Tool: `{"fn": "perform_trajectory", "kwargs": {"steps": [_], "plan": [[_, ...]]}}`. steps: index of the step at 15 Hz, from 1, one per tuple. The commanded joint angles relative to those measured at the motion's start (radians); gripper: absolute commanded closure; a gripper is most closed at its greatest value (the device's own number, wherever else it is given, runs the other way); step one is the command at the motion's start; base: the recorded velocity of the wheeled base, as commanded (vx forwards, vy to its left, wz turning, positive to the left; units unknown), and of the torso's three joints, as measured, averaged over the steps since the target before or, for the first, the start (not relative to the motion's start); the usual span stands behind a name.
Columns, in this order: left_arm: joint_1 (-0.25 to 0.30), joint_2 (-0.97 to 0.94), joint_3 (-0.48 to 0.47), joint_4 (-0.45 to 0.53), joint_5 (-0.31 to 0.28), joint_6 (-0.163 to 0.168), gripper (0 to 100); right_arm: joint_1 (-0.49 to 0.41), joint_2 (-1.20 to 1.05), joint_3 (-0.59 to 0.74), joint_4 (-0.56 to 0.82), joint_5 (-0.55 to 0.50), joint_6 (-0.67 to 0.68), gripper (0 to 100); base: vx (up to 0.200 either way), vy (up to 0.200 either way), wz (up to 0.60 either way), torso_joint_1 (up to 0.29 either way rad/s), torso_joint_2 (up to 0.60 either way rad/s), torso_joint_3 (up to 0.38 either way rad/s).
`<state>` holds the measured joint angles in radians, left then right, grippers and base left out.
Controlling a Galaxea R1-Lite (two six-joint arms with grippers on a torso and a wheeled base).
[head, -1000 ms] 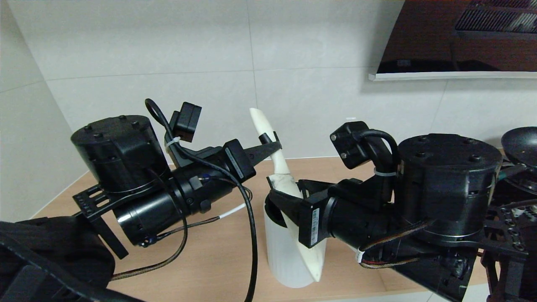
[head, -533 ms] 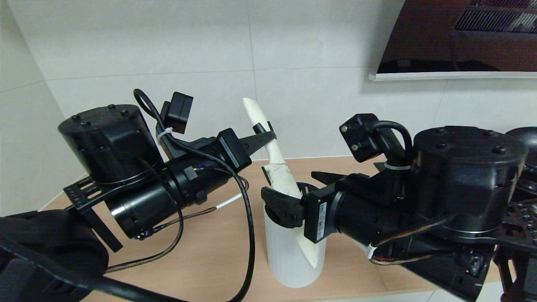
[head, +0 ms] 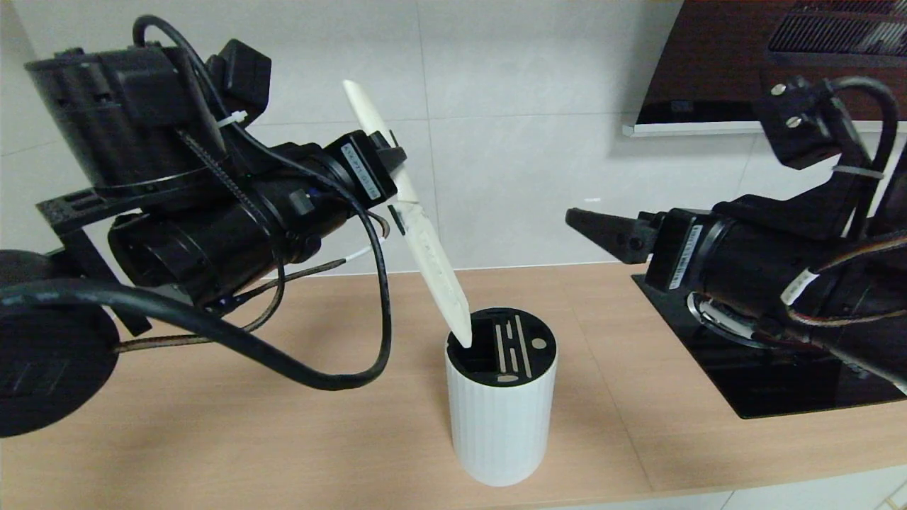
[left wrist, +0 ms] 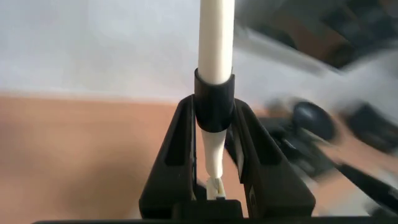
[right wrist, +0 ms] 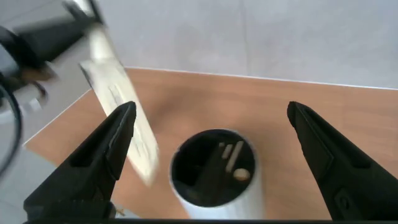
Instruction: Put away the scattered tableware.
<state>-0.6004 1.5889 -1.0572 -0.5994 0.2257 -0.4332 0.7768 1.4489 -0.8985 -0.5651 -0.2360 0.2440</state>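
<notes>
A white knife (head: 434, 269) hangs tilted, handle up, with my left gripper (head: 398, 185) shut on it near where the handle meets the blade. Its tip rests at the wide opening in the black slotted top of a white ribbed cylindrical holder (head: 501, 418) on the wooden counter (head: 269, 432). In the left wrist view the knife handle (left wrist: 216, 37) runs up between the shut gripper (left wrist: 215, 134). My right gripper (head: 602, 230) is open and empty, raised to the right of the holder. The right wrist view shows this gripper (right wrist: 214, 134) above the holder (right wrist: 211, 177), with the knife (right wrist: 121, 118) off to one side.
A black cooktop (head: 765, 375) is set into the counter at the right, and a dark range hood (head: 772, 64) hangs above it. A tiled wall stands behind. Bare counter lies left of the holder, and its front edge runs close below.
My left gripper has lifted the knife up and to the left, bringing its tip to the holder's top. My right gripper has drawn back to the right, away from the blade and holder.
</notes>
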Motion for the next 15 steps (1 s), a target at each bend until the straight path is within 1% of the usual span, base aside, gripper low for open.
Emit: {"fn": "perform_trajectory", "kwargs": {"steps": [1, 2, 3, 4, 5, 6, 7, 8, 9, 10, 14, 15], "plan": [[-0.036, -0.001, -0.018, 0.000, 0.070, 0.068, 100, -0.048, -0.042, 0.001, 0.007, 0.003, 0.000, 0, 0.000, 0.000, 0.00, 0.000, 0.00, 0.000], [-0.064, 0.002, 0.002, -0.011, 0.133, 0.117, 100, -0.062, -0.036, 0.003, 0.007, 0.003, 0.000, 0, 0.000, 0.000, 0.00, 0.000, 0.00, 0.000], [-0.085, 0.011, 0.011, -0.039, 0.185, 0.156, 100, -0.067, -0.033, 0.004, 0.007, 0.004, 0.000, 0, 0.000, 0.000, 0.00, 0.000, 0.00, 0.000], [-0.091, 0.014, 0.014, -0.048, 0.198, 0.162, 100, -0.067, -0.032, 0.004, 0.007, 0.004, 0.000, 0, 0.000, 0.000, 0.00, 0.000, 0.00, 0.000], [-0.122, 0.039, 0.026, -0.146, 0.262, 0.218, 100, -0.077, -0.019, 0.007, 0.007, 0.004, 0.000, 0, 0.000, 0.000, 0.00, 0.000, 0.00, 0.000], [-0.125, 0.054, 0.034, -0.195, 0.280, 0.248, 100, -0.077, -0.016, 0.007, 0.007, 0.004, 0.000, 0, 0.000, 0.000, 0.00, 0.000, 0.00, 0.000], [-0.131, 0.063, 0.036, -0.229, 0.299, 0.266, 100, -0.077, -0.015, 0.007, 0.007, 0.004, 0.000, 0, 0.000, 0.000, 0.00, 0.000, 0.00, 0.000], [-0.140, 0.091, 0.037, -0.281, 0.325, 0.292, 100, -0.079, -0.012, 0.009, 0.007, 0.004, 0.000, 0, 0.000, 0.000, 0.00, 0.000, 0.00, 0.000], [-0.151, 0.105, 0.042, -0.296, 0.339, 0.303, 100, -0.079, -0.012, 0.009, 0.007, 0.004, 0.000, 0, 0.000, 0.000, 0.00, 0.000, 0.00, 0.000], [-0.163, 0.120, 0.046, -0.303, 0.342, 0.304, 100, -0.079, -0.010, 0.009, 0.007, 0.004, 0.000, 0, 0.000, 0.000, 0.00, 0.000, 0.00, 0.000], [-0.182, 0.183, 0.051, -0.307, 0.346, 0.301, 100, -0.091, -0.005, 0.009, 0.007, 0.004, 0.000, 0, 0.000, 0.000, 0.00, 0.000, 0.00, 0.000], [-0.182, 0.204, 0.051, -0.326, 0.348, 0.303, 100, -0.091, -0.005, 0.009, 0.007, 0.004, 0.000, 0, 0.000, 0.000, 0.00, 0.000, 0.00, 0.000]]}}
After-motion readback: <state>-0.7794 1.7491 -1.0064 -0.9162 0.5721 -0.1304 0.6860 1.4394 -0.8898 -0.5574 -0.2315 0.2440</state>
